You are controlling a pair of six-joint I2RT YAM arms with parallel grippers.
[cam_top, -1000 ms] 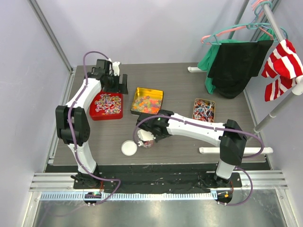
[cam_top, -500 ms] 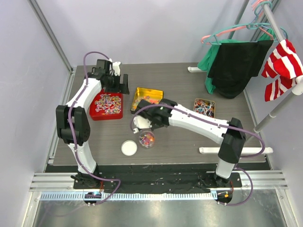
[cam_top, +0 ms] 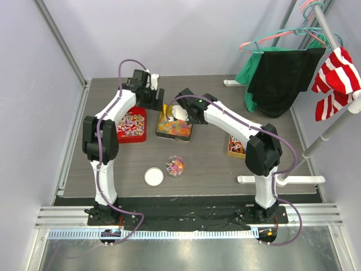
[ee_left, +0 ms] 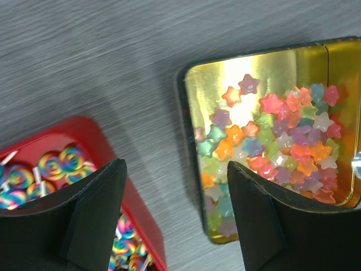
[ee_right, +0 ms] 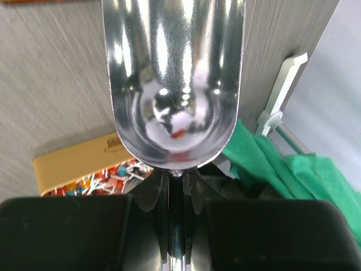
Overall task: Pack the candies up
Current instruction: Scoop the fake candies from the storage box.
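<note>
Star-shaped candies [ee_left: 271, 141] in many colours fill a gold tin [ee_left: 194, 90]; the tin also shows in the top view [cam_top: 159, 134]. A red tin [cam_top: 127, 139] holds swirl lollipops [ee_left: 67, 161]. My left gripper [ee_left: 176, 220] is open and empty, hovering over the bare table between the two tins [cam_top: 153, 95]. My right gripper [ee_right: 176, 182] is shut on the handle of a metal scoop [ee_right: 175, 84], whose bowl looks empty. It hangs over the gold tin [cam_top: 179, 113]. A small clear cup [cam_top: 175, 165] holds some candies.
A white lid [cam_top: 153, 176] lies left of the cup. Another gold tin of lollipops [cam_top: 236, 148] sits at the right, partly under my right arm, and shows in the right wrist view [ee_right: 79, 164]. Green cloth [ee_right: 282, 169] and dark clothes [cam_top: 279, 79] hang at the back right.
My right gripper has left the cup with the scoop and swung back over the gold star-candy tin. My left gripper has moved right, from over the red tin toward the gold tin.
</note>
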